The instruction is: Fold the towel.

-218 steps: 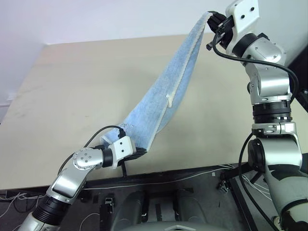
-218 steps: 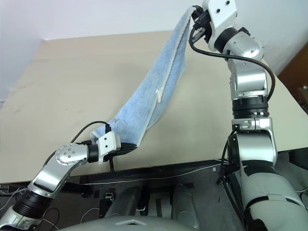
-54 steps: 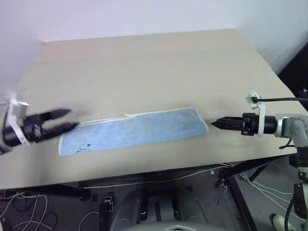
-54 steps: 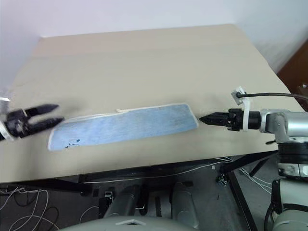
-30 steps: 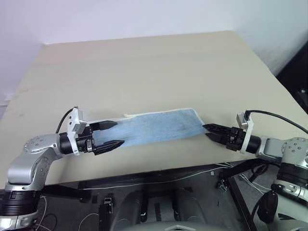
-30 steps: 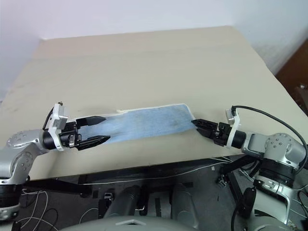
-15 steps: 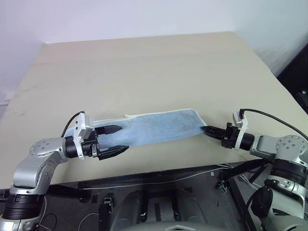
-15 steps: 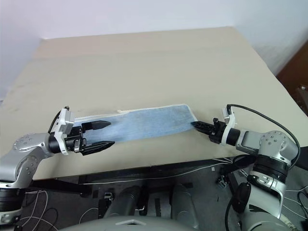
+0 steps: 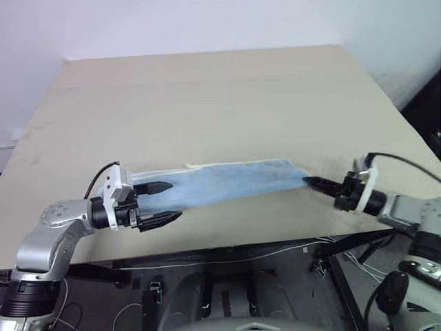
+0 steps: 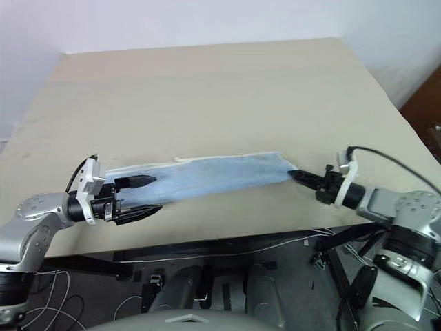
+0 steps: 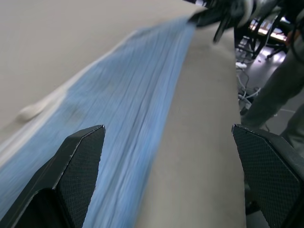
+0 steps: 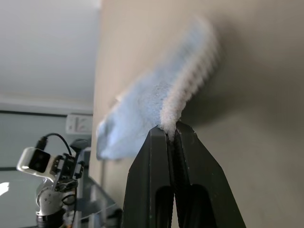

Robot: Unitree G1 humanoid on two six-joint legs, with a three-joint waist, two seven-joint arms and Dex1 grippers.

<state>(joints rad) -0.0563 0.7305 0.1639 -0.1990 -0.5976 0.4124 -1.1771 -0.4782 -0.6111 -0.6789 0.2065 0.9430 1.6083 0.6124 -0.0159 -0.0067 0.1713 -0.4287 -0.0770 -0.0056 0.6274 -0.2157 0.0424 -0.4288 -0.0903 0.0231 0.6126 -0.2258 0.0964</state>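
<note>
1. Nearest the table's front edge, the left gripper [image 9: 160, 203] hangs level over the towel's left end with its jaws spread wide, one finger above the cloth and one off its near side. It grips nothing.
2. The towel [image 9: 227, 181], already a long narrow light blue strip, lies across the near part of the beige table [image 9: 207, 89], running from the left gripper towards the right one.
3. A small whitish bit, likely the loop tag, sticks out at the strip's far edge.
4. At the right end, the right gripper [image 10: 295, 175] has its jaws pressed together on the whitish stitched edge of the towel, and that corner looks pulled up off the table.
5. The step in hand seems to be securing both ends before folding end to end. To do it well, the left gripper should drop onto its corner and catch all layers before the right pulls further, or the strip will drag or skew.
6. Beyond the towel the tabletop runs bare to the wall.
</note>
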